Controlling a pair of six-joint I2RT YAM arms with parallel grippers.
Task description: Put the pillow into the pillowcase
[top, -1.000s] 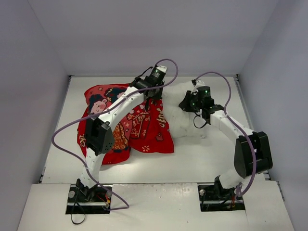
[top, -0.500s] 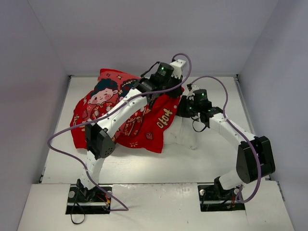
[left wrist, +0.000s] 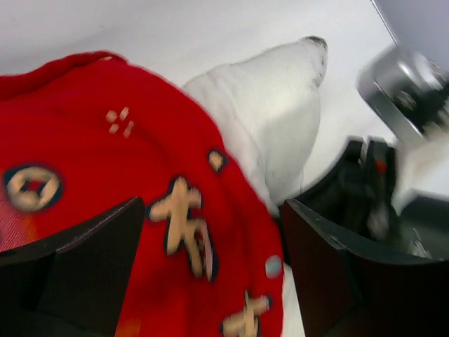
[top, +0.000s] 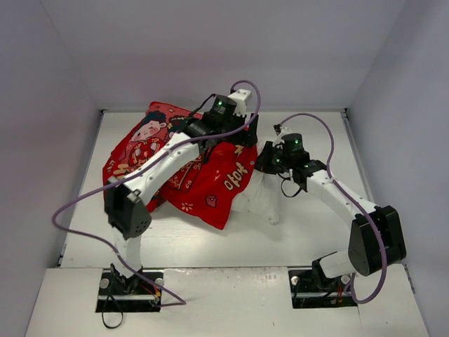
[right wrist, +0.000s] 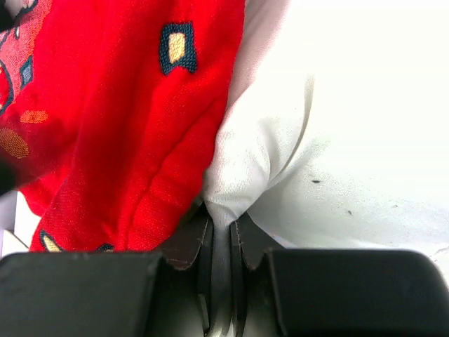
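Note:
The red pillowcase with its cartoon figure and gold characters lies draped across the table's left and middle. It covers the left part of the white pillow. My left gripper hovers open over the pillowcase's right end. In the left wrist view the red cloth passes under its wide-apart fingers, with the pillow just beyond. My right gripper is shut on a pinched fold of the pillow, right beside the pillowcase's edge.
White walls close off the table at the back and on both sides. Purple cables loop from both arms. The right arm's wrist shows blurred close to my left gripper's right finger.
My left gripper has opened and let go of the pillowcase, then drawn back a little to the left. The red cloth has slid further over the pillow. The right gripper keeps its grip.

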